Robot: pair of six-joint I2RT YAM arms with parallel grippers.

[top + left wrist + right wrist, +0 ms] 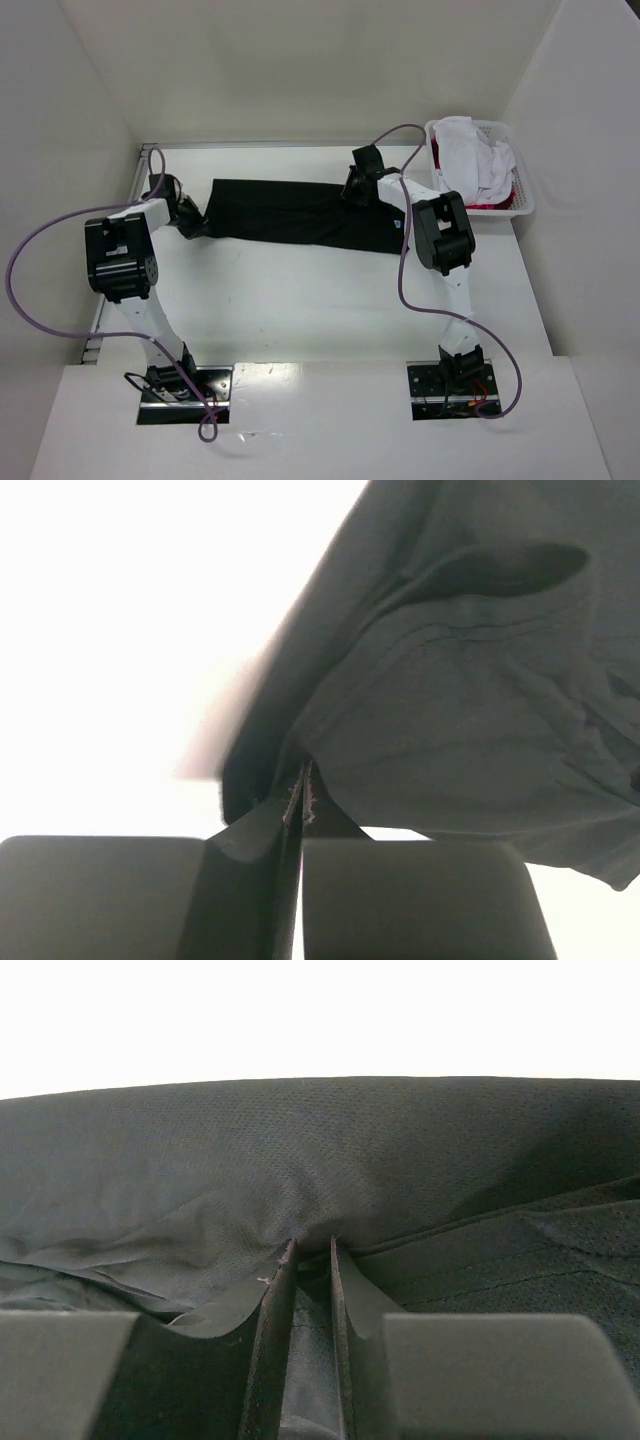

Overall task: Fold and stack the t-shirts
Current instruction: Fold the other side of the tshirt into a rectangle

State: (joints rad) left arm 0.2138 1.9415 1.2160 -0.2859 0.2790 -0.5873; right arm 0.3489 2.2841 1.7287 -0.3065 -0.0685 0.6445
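1. The black t-shirt lies flat on the far half of the table as a long, narrow band. Its long axis runs left to right, and the right end sits slightly nearer than the left.
2. The left gripper is at the band's left end. In the left wrist view it is closed to a thin slit with a pinch of black cloth clamped in it. The rest of the shirt spreads away from it to the right.
3. The right gripper is on the band's far edge, toward the right end but not at it. A short stretch of shirt runs on to the right, under that arm. In its wrist view it is almost closed, with a fold of cloth caught between the fingers.
4. The two grips are therefore spaced along the long axis, with most of the shirt between them. I judge that the coming pull turns on this. The left arm holds the free end, so that end would travel left along the axis away from the right gripper. A drift near or far would skew the shirt.
5. A white basket sits at the far right corner, apart from the black shirt. It holds the white shirts and a red one. The right arm is the nearer one to it.
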